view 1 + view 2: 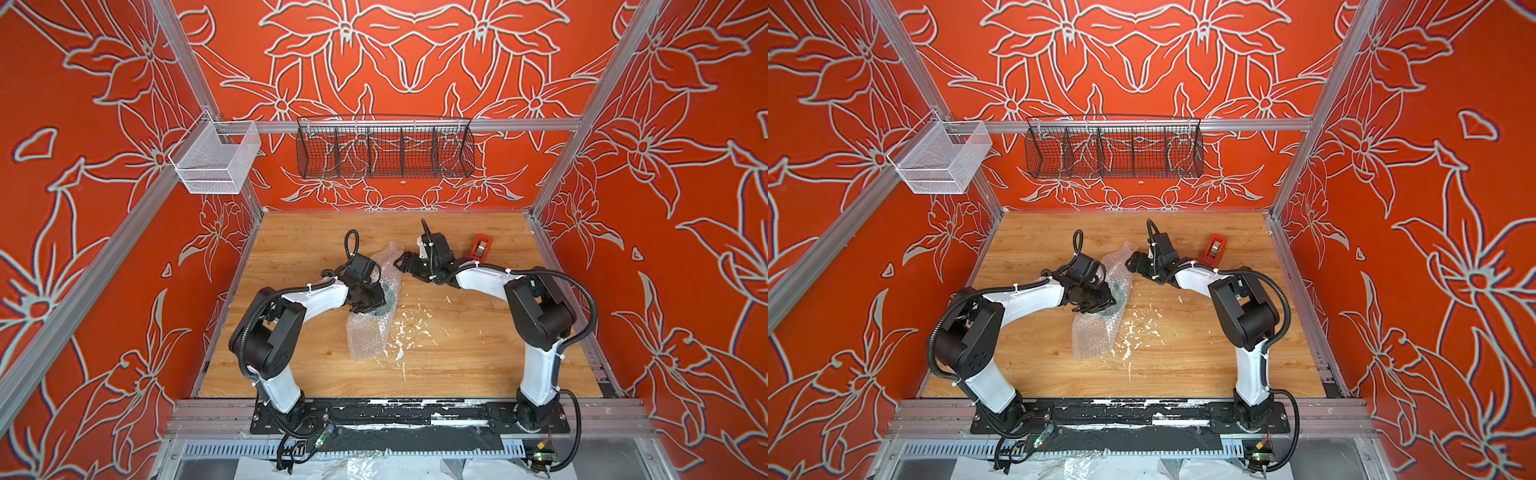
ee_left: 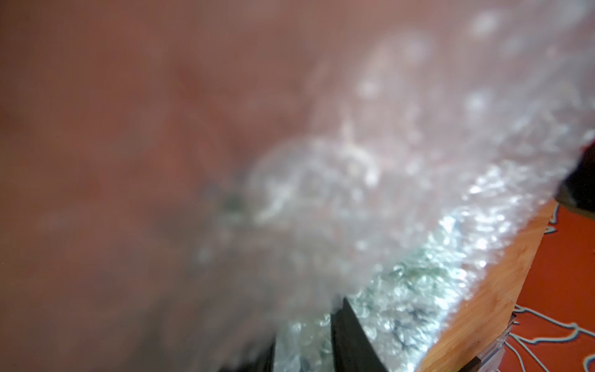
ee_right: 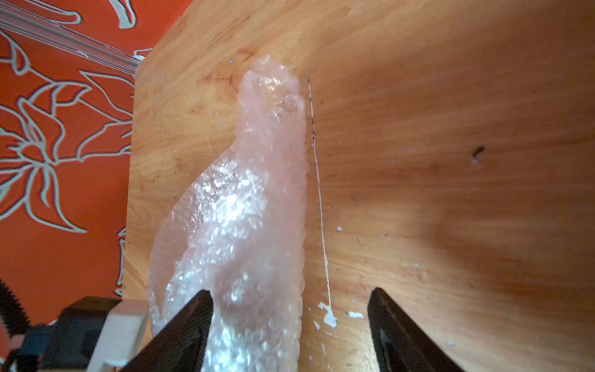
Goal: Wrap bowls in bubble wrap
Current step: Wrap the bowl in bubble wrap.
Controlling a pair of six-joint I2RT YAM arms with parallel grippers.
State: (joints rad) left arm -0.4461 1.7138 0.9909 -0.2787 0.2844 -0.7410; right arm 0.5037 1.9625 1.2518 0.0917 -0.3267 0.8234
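Where the clear bubble-wrap sheet [image 1: 370, 332] lies rolled into a long bundle left of the middle of the wooden desk [image 1: 457, 370], bare wood is open all round it, and the bundle is well apart from the left edge, the near edge and the far wall. The small round white ceramic bowl with dark green leaf prints [image 1: 388, 296] sits inside the bundle about midway along, showing dimly through the plastic in both top views. White flecks [image 1: 409, 328] are scattered just beside the bundle on its right.

The left jaws are down on the wrap at the bowl. The left wrist view is mostly a blur of plastic close to the lens, with one dark finger [image 2: 351, 341] against the wrap, so I cannot tell how wide they stand.

Only the right wrist view shows the right jaws clearly. They are wide apart and hold nothing, and the bundle's far end runs out between the fingers [image 3: 183, 328], close to one. A red tape dispenser [image 1: 481, 246] stands beyond the right arm, toward the far right corner.
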